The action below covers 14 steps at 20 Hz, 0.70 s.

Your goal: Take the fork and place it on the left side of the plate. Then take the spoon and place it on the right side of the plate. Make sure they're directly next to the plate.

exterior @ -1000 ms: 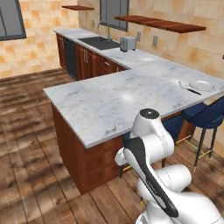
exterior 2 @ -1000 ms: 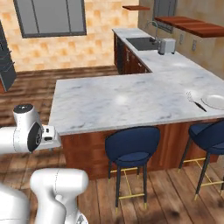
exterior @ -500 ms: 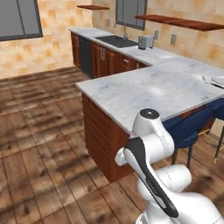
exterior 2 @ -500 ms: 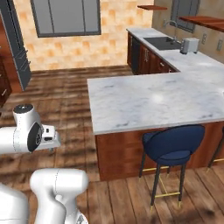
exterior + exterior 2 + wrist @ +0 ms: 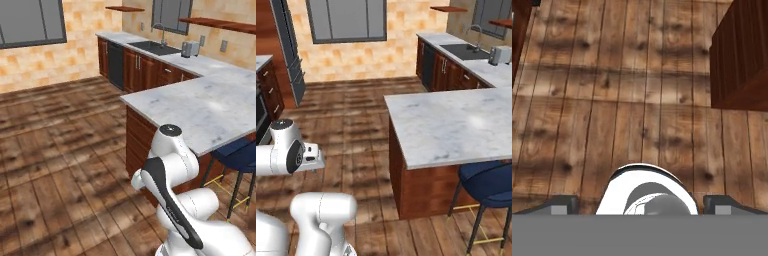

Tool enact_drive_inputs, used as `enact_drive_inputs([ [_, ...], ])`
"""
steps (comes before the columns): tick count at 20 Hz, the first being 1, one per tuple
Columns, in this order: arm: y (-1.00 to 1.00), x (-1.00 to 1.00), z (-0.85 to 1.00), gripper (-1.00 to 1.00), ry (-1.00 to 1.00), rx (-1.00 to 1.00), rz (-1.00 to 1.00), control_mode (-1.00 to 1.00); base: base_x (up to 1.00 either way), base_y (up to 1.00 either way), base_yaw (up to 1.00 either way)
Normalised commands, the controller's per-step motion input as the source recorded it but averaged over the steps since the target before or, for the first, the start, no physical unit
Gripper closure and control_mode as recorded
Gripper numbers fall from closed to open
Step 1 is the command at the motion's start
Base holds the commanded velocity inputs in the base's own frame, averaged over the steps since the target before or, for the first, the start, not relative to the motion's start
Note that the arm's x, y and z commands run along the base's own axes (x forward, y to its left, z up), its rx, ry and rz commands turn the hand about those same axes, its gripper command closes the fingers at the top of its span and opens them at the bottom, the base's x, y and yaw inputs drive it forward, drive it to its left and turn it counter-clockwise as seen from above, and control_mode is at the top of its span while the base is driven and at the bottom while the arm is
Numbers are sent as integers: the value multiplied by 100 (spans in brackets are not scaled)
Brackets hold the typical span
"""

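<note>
The fork, the spoon and the plate are out of view. My gripper (image 5: 641, 205) points down at the wooden floor, its two dark fingertips (image 5: 562, 204) wide apart and nothing between them, so it is open. In the right base view the hand (image 5: 310, 157) sits folded low at the left, well short of the marble counter (image 5: 456, 125). The arm's white elbow (image 5: 170, 160) stands in front of the counter's near corner.
The marble counter (image 5: 210, 110) runs back to a sink (image 5: 155, 47) and a toaster (image 5: 190, 48). Blue stools (image 5: 491, 185) stand under its near edge. A dark wood cabinet corner (image 5: 742, 60) is close to the hand. Open wooden floor (image 5: 60, 150) lies to the left.
The whole picture has shifted: the base has moved, so the counter now sits further right in both views, and its far right end has left the frame. The arm's pose is unchanged.
</note>
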Motion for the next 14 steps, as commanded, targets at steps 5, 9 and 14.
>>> enact_drive_inputs([
  [5, 0, 0, 0, -100, 0, 0, 0, 100, 77, 61, 1],
  [9, 0, 0, 0, -100, 0, 0, 0, 100, 88, 52, 0],
  [14, 0, 0, 0, -100, 0, 0, 0, 100, 89, 50, 0],
])
